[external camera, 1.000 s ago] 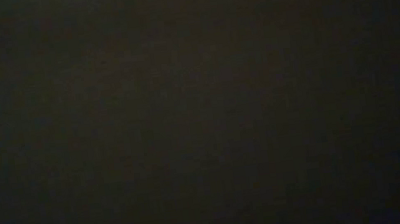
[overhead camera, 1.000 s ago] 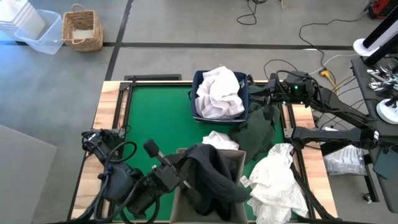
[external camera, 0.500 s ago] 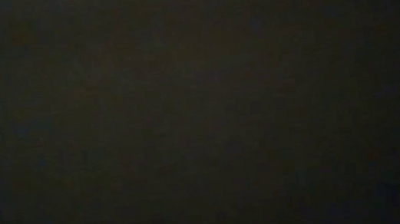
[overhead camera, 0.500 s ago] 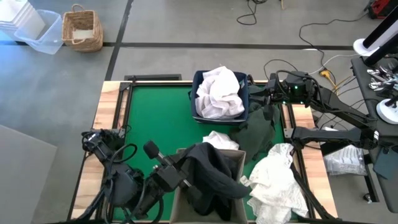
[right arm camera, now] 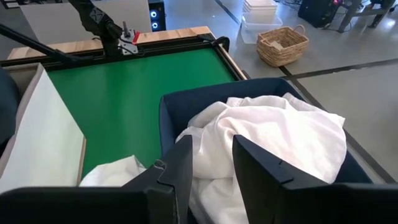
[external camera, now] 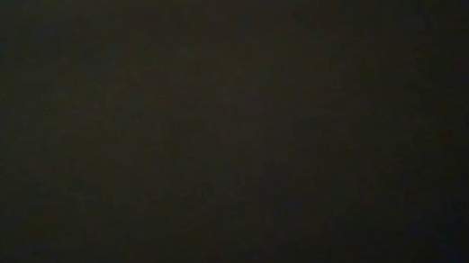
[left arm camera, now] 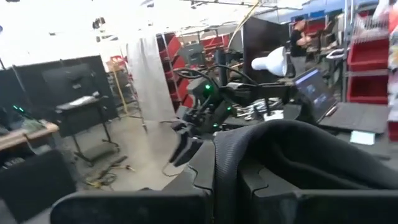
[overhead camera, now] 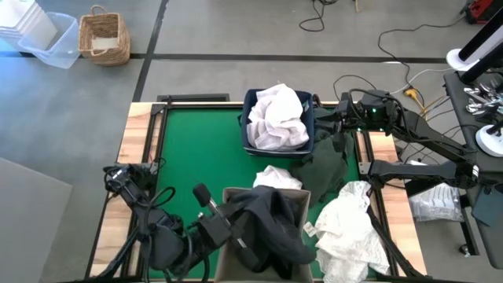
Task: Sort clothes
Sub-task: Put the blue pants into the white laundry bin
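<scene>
The left gripper (overhead camera: 236, 229), jaws clamped on the black garment (overhead camera: 271, 224), hangs it over the beige bin (overhead camera: 300, 203); let go only once it's centred inside. Farther off, the right gripper (right arm camera: 211, 165), jaws parted and empty, hovers beside the navy bin (overhead camera: 253, 98) of white clothes (overhead camera: 277, 116).

Table count
Two bins: navy (overhead camera: 316, 134), beige (overhead camera: 301, 202). Three white garments (overhead camera: 277, 115) (overhead camera: 277, 176) (overhead camera: 348, 228), two dark garments (overhead camera: 271, 224) (overhead camera: 326, 163). Two arms.
</scene>
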